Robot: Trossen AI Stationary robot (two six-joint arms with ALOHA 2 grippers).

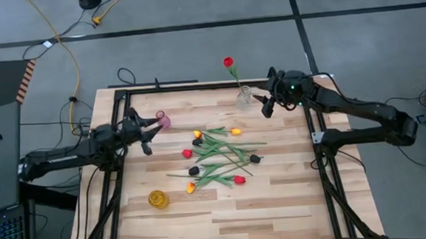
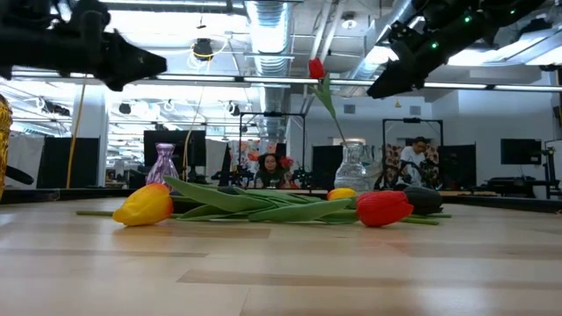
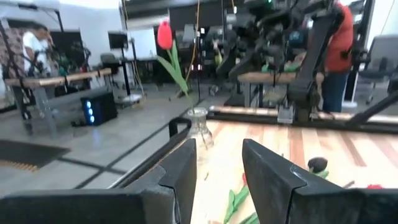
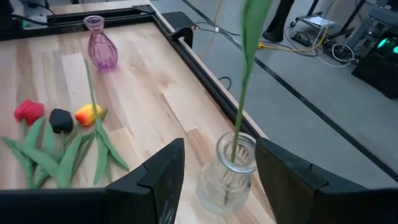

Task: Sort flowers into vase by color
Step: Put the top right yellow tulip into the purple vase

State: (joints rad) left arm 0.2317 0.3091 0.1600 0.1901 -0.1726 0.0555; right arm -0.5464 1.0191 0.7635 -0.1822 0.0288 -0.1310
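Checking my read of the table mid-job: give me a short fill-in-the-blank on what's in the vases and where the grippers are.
The clear vase holds one ____ tulip.
The pink vase holds ____ flowers.
The right gripper, fingers open, hovers at the ____ vase.
The left gripper is beside the ____ vase.

Missing words: red; no; clear; pink

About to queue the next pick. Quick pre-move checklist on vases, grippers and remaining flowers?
1. Clear vase upright with a red tulip in it: ok.
2. Right gripper open and empty, by the clear vase: ok.
3. Left gripper open and empty, near the purple vase: ok.
4. Purple vase and yellow vase upright and empty: ok.
5. Loose flowers still lie mid-table, stems overlapping, so a single pick may drag neighbours: not ok.
6. Which stem belongs to which head in the pile: cannot tell.
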